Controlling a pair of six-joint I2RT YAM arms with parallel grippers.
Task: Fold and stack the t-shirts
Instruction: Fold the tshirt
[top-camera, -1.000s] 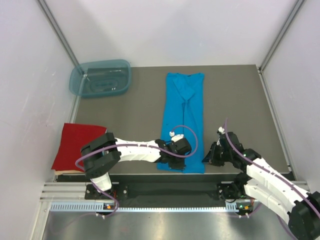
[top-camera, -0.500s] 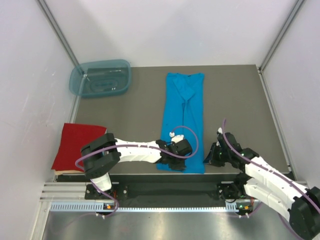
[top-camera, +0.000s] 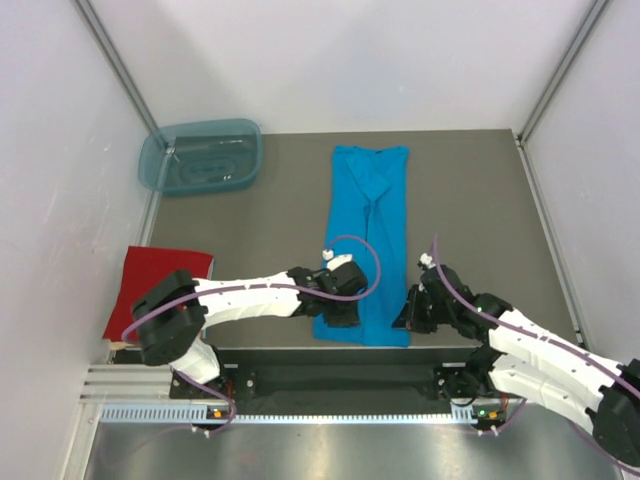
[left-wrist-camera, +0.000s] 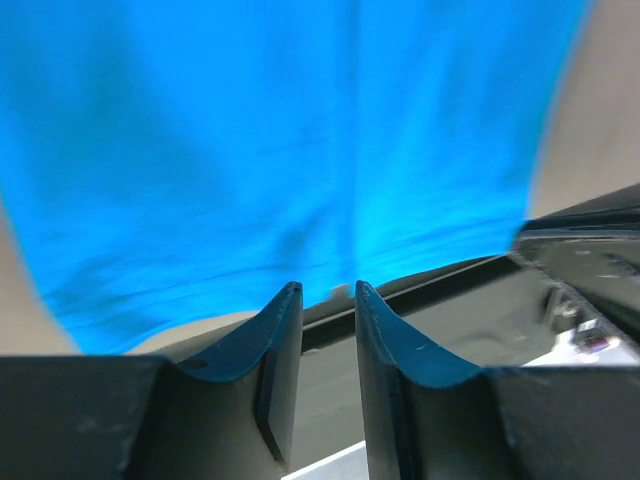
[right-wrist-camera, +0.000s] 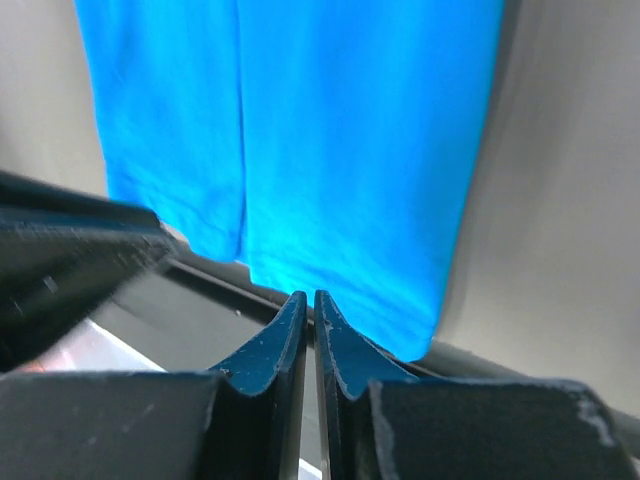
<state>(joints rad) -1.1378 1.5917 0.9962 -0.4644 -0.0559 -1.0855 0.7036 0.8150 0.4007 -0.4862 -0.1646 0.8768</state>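
So far: we count one shirt done. The red t-shirt (top-camera: 150, 285) lies folded flat at the near left edge of the desk (top-camera: 480, 220).
Turquoise t-shirt (top-camera: 365, 235): it lies down the middle of the desk, folded lengthwise into a long narrow strip, with the collar end far and the hem at the near edge.
Left to do: we judge the strip needs folding crosswise into a rectangle, then stacking with the red one.
Left fingers (top-camera: 338, 312): parted by a small gap, holding nothing, over the middle of the hem.
Right fingers (top-camera: 405, 320): pressed almost together, nothing between them, just beside the hem's right corner.
Tub (top-camera: 200, 157): translucent blue-green, at the far left, well apart from both shirts.
Writing: we can read no brand, label or lettering anywhere.
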